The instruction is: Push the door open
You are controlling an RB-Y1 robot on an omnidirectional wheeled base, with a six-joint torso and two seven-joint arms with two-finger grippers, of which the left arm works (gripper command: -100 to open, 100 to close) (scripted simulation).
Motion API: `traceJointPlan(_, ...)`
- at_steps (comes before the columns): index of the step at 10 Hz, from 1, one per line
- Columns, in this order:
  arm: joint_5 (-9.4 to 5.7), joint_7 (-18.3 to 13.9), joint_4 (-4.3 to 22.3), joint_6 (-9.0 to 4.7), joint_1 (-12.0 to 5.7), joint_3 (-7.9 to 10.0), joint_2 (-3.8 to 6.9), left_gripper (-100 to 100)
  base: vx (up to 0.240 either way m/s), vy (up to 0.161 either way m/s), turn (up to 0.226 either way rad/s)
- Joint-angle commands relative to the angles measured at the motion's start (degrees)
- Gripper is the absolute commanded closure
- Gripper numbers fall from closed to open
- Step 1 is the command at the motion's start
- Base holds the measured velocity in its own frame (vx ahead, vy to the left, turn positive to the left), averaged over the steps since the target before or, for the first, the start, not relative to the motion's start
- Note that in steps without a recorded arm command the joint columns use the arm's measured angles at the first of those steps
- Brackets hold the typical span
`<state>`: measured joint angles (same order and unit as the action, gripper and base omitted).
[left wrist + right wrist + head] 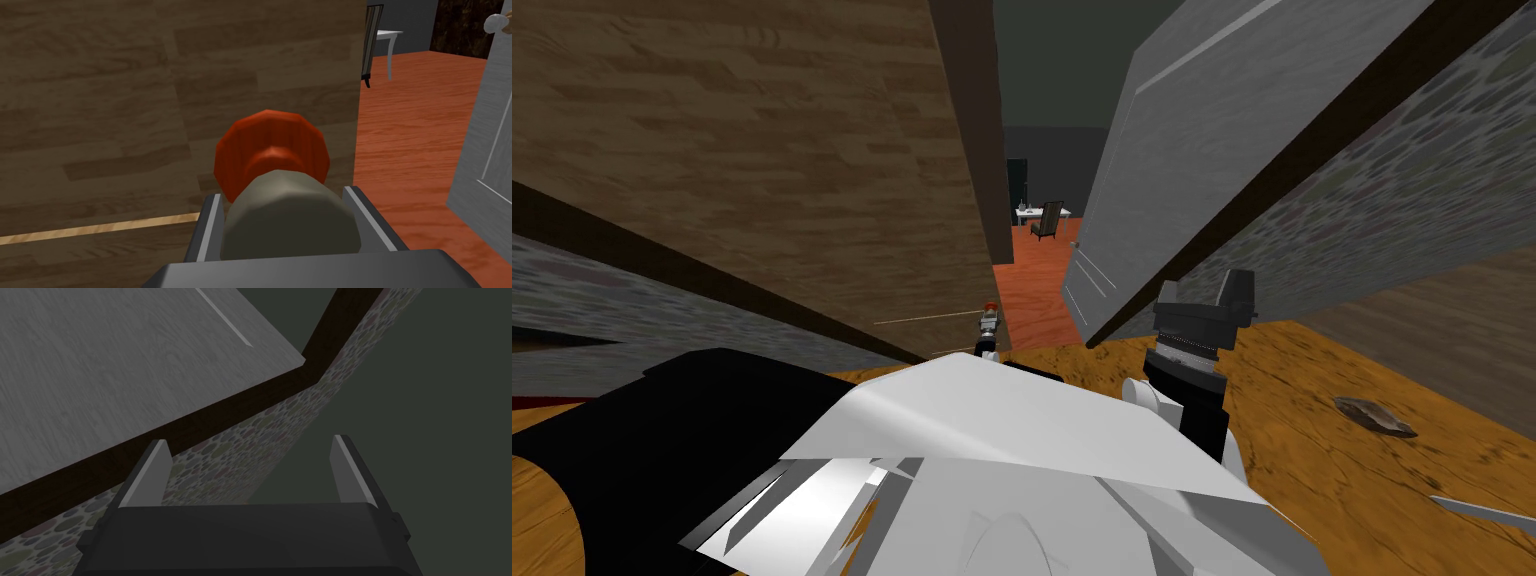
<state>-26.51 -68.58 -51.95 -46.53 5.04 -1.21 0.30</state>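
Observation:
The grey panelled door (pixel 1202 150) stands swung well open on the right of the doorway, its round knob (pixel 1075 243) facing the gap. In the left wrist view the door (pixel 487 150) lies to one side of my hand. My left gripper (pixel 283 195) is shut on an olive-grey cylinder with a red cap (pixel 272 145), held out at the doorway beside the brown wood-grain wall (pixel 150 100). From the head, that gripper (pixel 989 325) is small and low in the opening. My right gripper (pixel 250 453) is open and empty, raised near the door's face (pixel 125 363) and dark frame (pixel 200 418).
Through the opening lies a red-orange floor (pixel 1032 290) with a chair (pixel 1049 218) and a white table (pixel 1032 211) far back. A pebble-patterned wall (pixel 1392 200) runs to the right. A flat grey-brown object (pixel 1377 417) lies on the yellow wood floor to my right.

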Motion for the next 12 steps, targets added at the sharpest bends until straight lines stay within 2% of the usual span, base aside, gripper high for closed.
traceJointPlan(1, -0.04, 0.0, -0.1, -0.2, 0.0, 0.09, 0.04, 100, -0.01, -0.003, 0.0)
traceJointPlan(2, -0.04, 0.0, -0.1, -0.2, 0.0, 0.09, 0.04, 100, 0.0, 0.0, 0.0)
traceJointPlan(3, -0.7, 0.6, 0.8, -0.43, -0.7, 1.72, 0.78, 100, 0.1, -0.006, -0.06)
traceJointPlan(4, -0.89, 0.7, 1.0, -0.56, -0.9, 2.18, 0.95, 100, 0.145, 0.017, -0.031)
traceJointPlan(6, -1.74, 1.4, 1.9, -1.16, -1.86, 4.3, 1.61, 100, 0.18, 0.031, -0.027)
traceJointPlan(7, -1.74, 1.4, 1.9, -1.16, -1.86, 4.3, 1.61, 100, 0.15, 0.032, -0.015)
traceJointPlan(9, -2.53, 2.1, 2.7, -1.71, -2.73, 6.24, 2.04, 100, 0.117, 0.017, -0.034)
traceJointPlan(10, -2.53, 2.1, 2.7, -1.71, -2.73, 6.24, 2.04, 100, 0.067, 0.011, -0.001)
traceJointPlan(11, -3.1, 2.5, 3.3, -2.12, -3.36, 7.66, 2.25, 100, 0.08, 0.006, -0.021)
traceJointPlan(12, -3.1, 2.5, 3.3, -2.12, -3.36, 7.66, 2.25, 100, 0.073, 0.018, 0.005)
